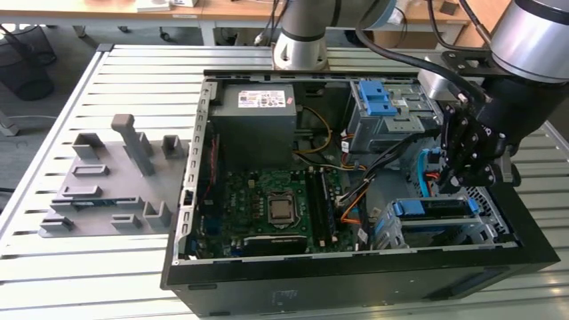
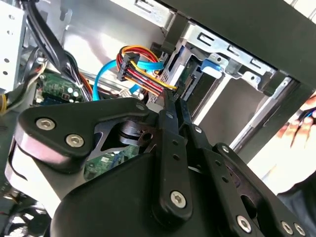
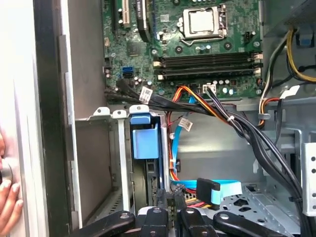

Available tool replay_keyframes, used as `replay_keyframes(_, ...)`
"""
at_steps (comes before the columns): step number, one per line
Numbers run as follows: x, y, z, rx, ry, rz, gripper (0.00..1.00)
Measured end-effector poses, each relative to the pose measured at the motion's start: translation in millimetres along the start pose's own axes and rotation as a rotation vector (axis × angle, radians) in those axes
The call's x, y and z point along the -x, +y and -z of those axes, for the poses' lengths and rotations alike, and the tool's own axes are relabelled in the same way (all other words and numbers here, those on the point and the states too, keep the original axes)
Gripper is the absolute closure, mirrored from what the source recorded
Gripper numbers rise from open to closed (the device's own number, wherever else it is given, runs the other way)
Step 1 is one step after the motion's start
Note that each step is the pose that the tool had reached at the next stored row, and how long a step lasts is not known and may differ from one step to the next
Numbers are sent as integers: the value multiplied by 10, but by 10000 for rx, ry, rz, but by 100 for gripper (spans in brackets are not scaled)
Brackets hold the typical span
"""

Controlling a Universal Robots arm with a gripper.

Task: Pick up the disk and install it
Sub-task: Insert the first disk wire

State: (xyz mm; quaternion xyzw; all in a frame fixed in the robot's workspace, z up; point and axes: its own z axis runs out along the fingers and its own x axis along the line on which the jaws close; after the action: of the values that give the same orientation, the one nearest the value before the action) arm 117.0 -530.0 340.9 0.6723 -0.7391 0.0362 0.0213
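Observation:
The disk (image 1: pixel 431 208) sits in the metal drive cage (image 1: pixel 494 227) at the case's front corner, on the exterior view's right. It shows edge-on with its blue rail (image 3: pixel 145 140) towards me. My gripper (image 1: pixel 464 181) hangs just above that cage, inside the open computer case. Its two thin black fingers are nearly closed, most likely on something thin between them. The fingertips (image 2: pixel 174 97) stand close to the red, yellow and blue cable plugs (image 2: pixel 140 66) beside the cage. The gripper (image 3: pixel 165 196) sits next to the disk's end.
A motherboard (image 1: pixel 271 200) covers the case floor, and a grey power supply (image 1: pixel 258 120) stands at the back. A blue latch piece (image 1: pixel 382 100) tops the upper bay. Black cable bundles (image 3: pixel 237 123) cross near the cage. A person's hand (image 3: pixel 7 192) is beyond the case's outer wall. A grey fixture plate (image 1: pixel 106 180) lies outside the case.

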Motion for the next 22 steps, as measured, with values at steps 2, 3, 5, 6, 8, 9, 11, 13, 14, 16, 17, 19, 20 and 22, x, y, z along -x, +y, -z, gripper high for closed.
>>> replay_keyframes(2,-31,-3,-17,1,-3,-15,84)
replay_keyframes(3,-51,-5,-28,3,-8,-16,84)
replay_keyframes(5,-76,-8,-44,12,-11,-15,84)
replay_keyframes(6,-78,-9,-48,22,-10,-15,84)
replay_keyframes(8,-76,-47,-51,120,3,-7,84)
replay_keyframes(9,-73,-66,-54,187,8,0,84)
replay_keyframes(11,-81,-72,-63,208,9,2,84)
replay_keyframes(13,-98,-73,-73,209,7,3,84)
replay_keyframes(14,-106,-74,-77,209,7,3,84)
replay_keyframes(16,-108,-75,-82,214,8,4,84)
replay_keyframes(17,-107,-78,-82,223,9,6,84)
replay_keyframes(19,-107,-87,-84,247,11,7,84)
replay_keyframes(20,-107,-90,-85,257,12,8,84)
replay_keyframes(22,-107,-91,-86,265,13,7,84)
